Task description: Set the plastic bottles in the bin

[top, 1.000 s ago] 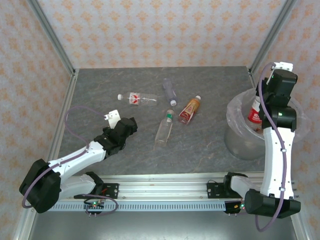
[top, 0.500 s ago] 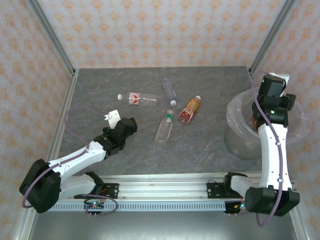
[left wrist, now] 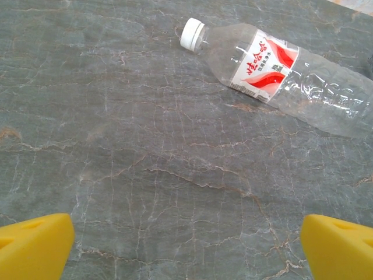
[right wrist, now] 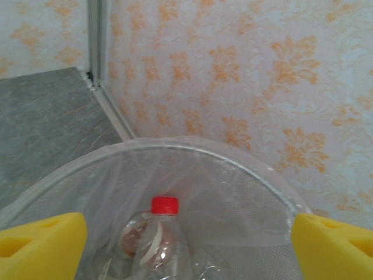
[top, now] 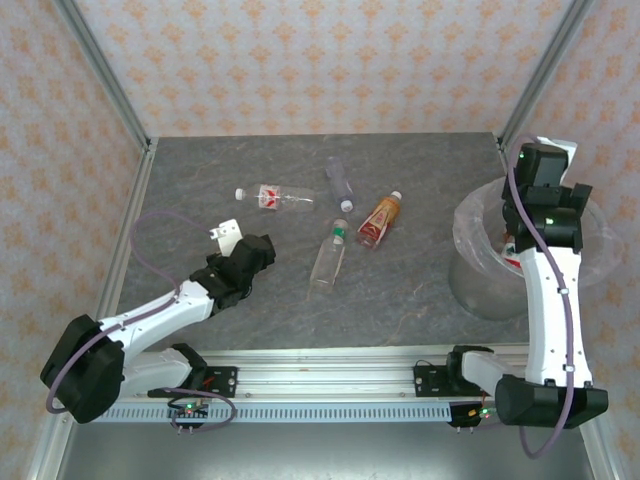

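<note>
Four plastic bottles lie on the grey table: a red-and-white labelled one (top: 275, 197) (left wrist: 274, 67) with a white cap, a dark one (top: 340, 182), an orange-labelled one (top: 381, 219), and a clear one with a green cap (top: 328, 256). My left gripper (top: 256, 252) (left wrist: 186, 233) hovers low over bare table, open, short of the red-and-white bottle. My right gripper (top: 516, 226) (right wrist: 186, 228) is open above the bin (top: 480, 285) (right wrist: 233, 160). Below it, inside the bin, a red-capped bottle (right wrist: 158, 242) (top: 512, 243) stands free of the fingers.
The bin stands at the table's right edge beside a metal frame post (top: 535, 80) and the patterned wall (right wrist: 262, 70). A rail (top: 320, 365) runs along the near edge between the arm bases. Bare table lies left of the bottles.
My right gripper has let go of the red-labelled bottle, which now stands in the bin, and its wrist has shifted slightly back and down. The left arm has barely moved.
</note>
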